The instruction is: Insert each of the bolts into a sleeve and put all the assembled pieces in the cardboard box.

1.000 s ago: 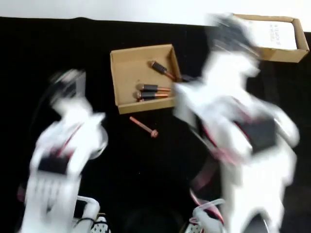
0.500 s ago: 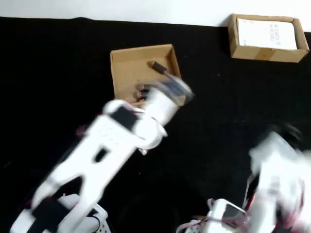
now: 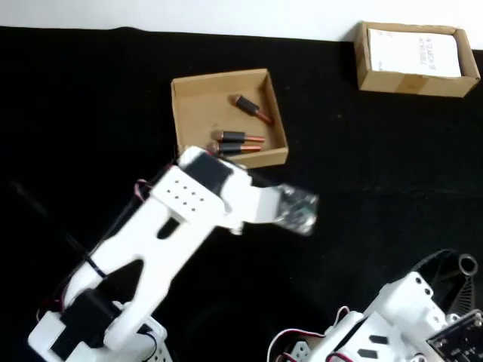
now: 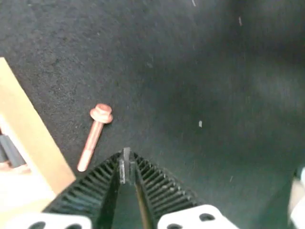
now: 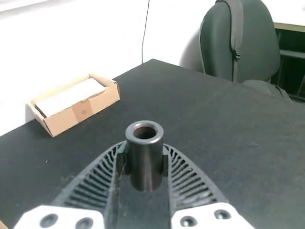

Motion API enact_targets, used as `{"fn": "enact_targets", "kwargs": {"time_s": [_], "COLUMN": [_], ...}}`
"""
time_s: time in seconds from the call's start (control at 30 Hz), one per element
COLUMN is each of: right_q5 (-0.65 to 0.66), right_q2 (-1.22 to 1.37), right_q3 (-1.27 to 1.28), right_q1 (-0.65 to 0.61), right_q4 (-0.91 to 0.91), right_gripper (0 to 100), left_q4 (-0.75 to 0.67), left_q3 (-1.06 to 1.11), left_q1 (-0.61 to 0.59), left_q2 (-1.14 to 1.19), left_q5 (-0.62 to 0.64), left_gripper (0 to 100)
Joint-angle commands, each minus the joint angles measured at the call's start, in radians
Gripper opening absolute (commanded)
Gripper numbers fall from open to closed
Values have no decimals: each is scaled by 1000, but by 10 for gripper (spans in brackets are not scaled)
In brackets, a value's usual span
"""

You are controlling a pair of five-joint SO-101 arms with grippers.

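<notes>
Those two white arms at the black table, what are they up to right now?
The right gripper is clamped on a black sleeve, held up off the table. The left gripper, fingers closed, hangs just above a loose copper bolt that lies on the table beside the cardboard box. Three assembled pieces already lie in that box. The job is to slide the bolt into the sleeve and box the pair too.

This looks like an office or a small lab room; a dark padded swivel chair (image 5: 238, 40) stands just beyond the black-covered table (image 5: 228, 124); behind the table rises a plain white wall (image 5: 71, 38), with a thin cable (image 5: 145, 28) hanging down it.
</notes>
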Motion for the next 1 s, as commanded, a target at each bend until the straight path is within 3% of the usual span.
{"fn": "enact_targets", "kwargs": {"time_s": [0.0, 0.3, 0.57, 0.97], "right_q5": [9, 9, 17, 18], "right_q2": [-15, -16, -15, -15], "right_q3": [22, 147, 225, 358], "right_q1": [7, 8, 8, 8], "right_q4": [-28, -150, -242, -380], "right_gripper": [8, 8, 8, 8], "left_q4": [0, -173, -172, -127], "left_q3": [-13, 30, -265, -552], "left_q1": [-35, -65, -111, -139], "left_q2": [-2, 120, 412, 702], "left_q5": [-140, -184, -203, -258], "left_gripper": [10, 14, 159, 165]}}
